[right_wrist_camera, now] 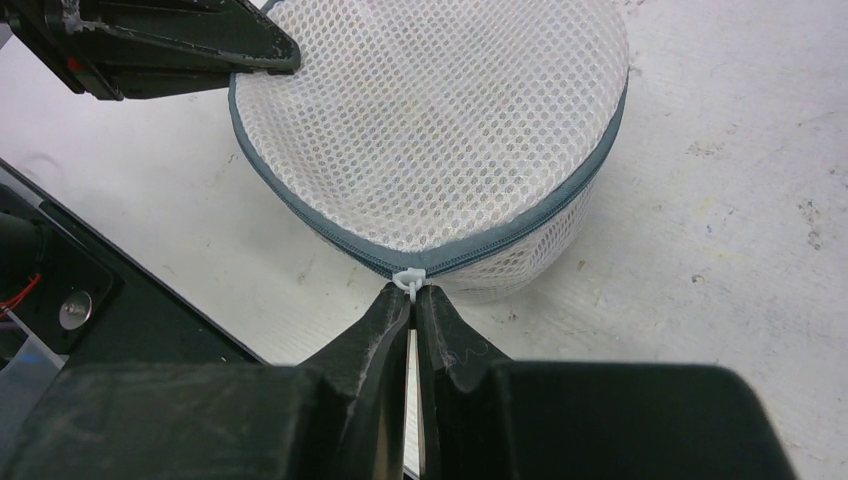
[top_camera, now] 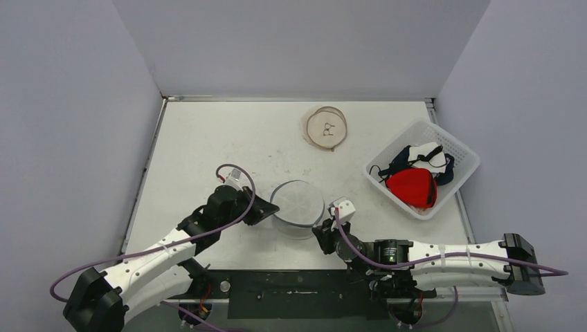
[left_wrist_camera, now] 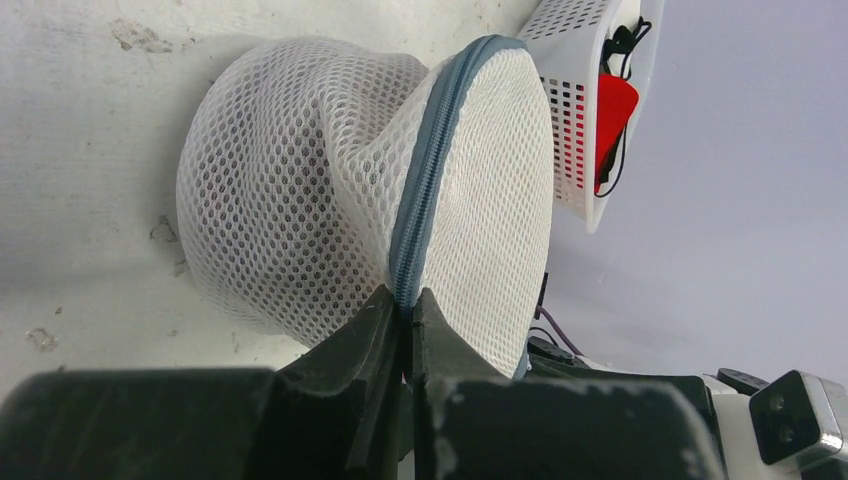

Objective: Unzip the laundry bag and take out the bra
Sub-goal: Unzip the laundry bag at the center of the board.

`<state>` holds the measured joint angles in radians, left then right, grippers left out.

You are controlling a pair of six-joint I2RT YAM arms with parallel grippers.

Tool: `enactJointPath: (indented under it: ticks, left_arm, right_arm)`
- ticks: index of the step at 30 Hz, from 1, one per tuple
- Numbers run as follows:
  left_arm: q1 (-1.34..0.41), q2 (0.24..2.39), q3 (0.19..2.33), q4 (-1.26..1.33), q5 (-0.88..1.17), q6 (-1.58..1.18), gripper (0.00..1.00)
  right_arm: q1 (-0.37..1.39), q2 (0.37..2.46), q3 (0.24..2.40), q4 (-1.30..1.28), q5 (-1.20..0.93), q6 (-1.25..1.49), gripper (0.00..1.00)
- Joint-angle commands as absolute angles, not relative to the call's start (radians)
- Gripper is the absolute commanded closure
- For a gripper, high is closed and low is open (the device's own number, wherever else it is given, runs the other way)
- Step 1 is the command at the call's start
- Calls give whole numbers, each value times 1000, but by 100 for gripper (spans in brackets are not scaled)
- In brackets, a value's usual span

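The mesh laundry bag (top_camera: 297, 206) is sitting near-centre between the arms. The left gripper (left_wrist_camera: 408, 306) is pinching its grey zipper band (left_wrist_camera: 425, 190); the right gripper (right_wrist_camera: 413, 297) is nipping the white zipper pull (right_wrist_camera: 409, 275). The zip is looking fully shut, so unzipping and bra removal are both waiting.

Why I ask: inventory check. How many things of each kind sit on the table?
White mesh laundry bag: 1
White basket: 1
Tan round item: 1
Garments in the basket: 2 (red one, white one)
Total: 5
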<state>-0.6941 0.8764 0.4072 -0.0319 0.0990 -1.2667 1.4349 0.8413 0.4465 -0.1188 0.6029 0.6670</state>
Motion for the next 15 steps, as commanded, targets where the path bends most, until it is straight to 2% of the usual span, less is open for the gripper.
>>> enactJointPath:
  ticks: [1,6,7,9,10,12,15]
  left_arm:
    - [-658,919,466,30,96,-1209,100]
    - [-630,972,513,31,123,-1186,99]
    - [-628,978,527,25,136,-1178,90]
    - [-627,980,549,3,155,-1163,54]
    - [-627,974,558,-36,158,-1158,40]
    - [-630,947,564,-101,164,-1154,25]
    - [-637,859,540,-195,158,-1162,13]
  right_arm:
    - [1434,825,436,-172,682,685,95]
    - [1430,836,432,-150,659,677,95]
    - [1430,843,437,-137,652,673,95]
    - [1431,861,455,-106,631,663,95]
    - [1431,872,467,-88,619,658,95]
    - [1430,900,490,-45,592,649,95]
    - [1427,961,534,22,556,634,95]
